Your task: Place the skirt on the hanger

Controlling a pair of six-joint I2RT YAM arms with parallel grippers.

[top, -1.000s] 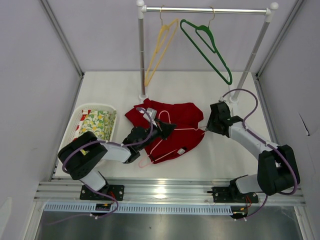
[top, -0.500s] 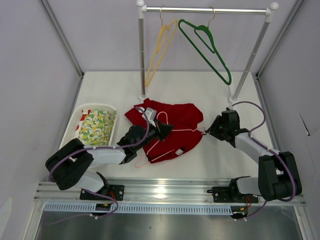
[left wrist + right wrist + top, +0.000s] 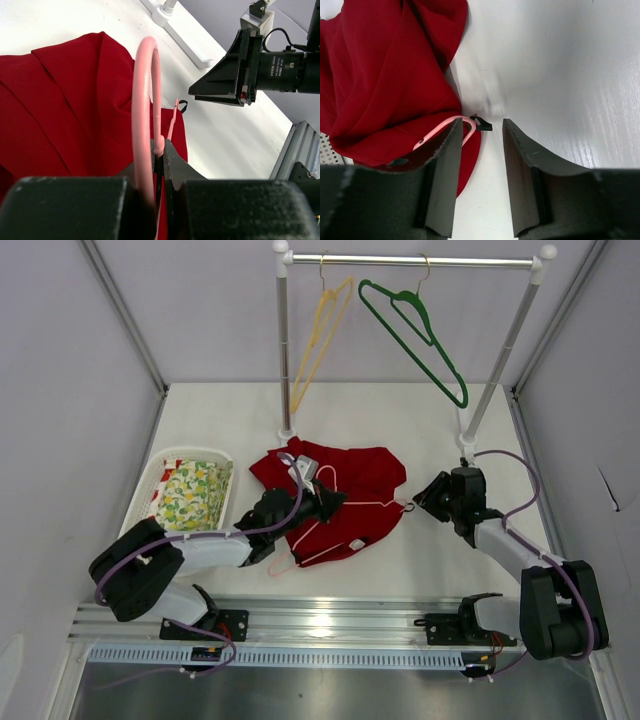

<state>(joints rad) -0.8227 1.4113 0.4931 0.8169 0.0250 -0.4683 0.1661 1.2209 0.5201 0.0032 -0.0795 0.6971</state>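
Note:
The red skirt lies crumpled on the table in front of the rack. The pale pink hanger lies on top of it, its hook pointing up in the left wrist view. My left gripper is shut on the hanger's neck just below the hook. My right gripper is open and empty, low over the table at the skirt's right edge. Between its fingers lies a small black loop, with the hanger's pink corner beside the left finger. The skirt fills that view's upper left.
A clothes rail on two poles stands at the back, holding a yellow hanger and a dark green hanger. A white basket holding floral cloth sits at the left.
My right arm has turned almost in place, its gripper now just off the hanger's right end. My left gripper still holds the hanger's neck.

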